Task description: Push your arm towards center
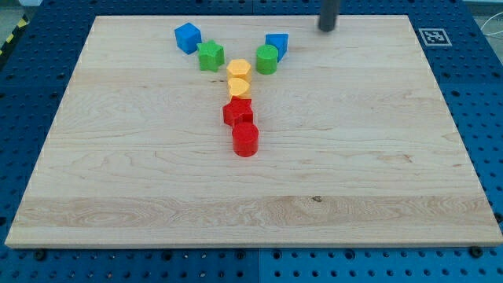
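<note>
My tip [327,29] is at the view's top, right of centre, on the wooden board [377,157]. It stands apart from all blocks, to the right of the blue block [277,44]. The blocks form a Y. A blue cube [188,37] and a green star block [210,56] make the left branch. The blue block and a green cylinder [267,59] make the right branch. Two yellow blocks [239,69] [240,86], a red star block [237,112] and a red cylinder [245,139] make the stem.
The board lies on a blue perforated table [487,102]. A black and white marker tag [433,36] sits at the board's top right corner.
</note>
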Tool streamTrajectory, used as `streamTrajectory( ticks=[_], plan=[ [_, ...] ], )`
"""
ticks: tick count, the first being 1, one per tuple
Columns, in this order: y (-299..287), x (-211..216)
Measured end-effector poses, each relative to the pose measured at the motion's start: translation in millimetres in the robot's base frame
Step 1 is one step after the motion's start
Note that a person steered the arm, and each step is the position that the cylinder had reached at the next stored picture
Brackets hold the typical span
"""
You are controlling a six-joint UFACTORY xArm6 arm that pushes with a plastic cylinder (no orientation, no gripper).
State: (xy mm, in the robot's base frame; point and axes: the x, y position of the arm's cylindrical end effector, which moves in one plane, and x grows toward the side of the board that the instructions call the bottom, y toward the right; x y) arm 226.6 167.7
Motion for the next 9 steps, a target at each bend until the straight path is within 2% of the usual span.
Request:
streamTrajectory(
  ticks=[1,2,4,6,7,8,9],
  plan=[
    [54,28],
    [58,80],
    [58,91],
    [59,144],
    [59,144],
    [50,181],
    [44,199]
  ],
)
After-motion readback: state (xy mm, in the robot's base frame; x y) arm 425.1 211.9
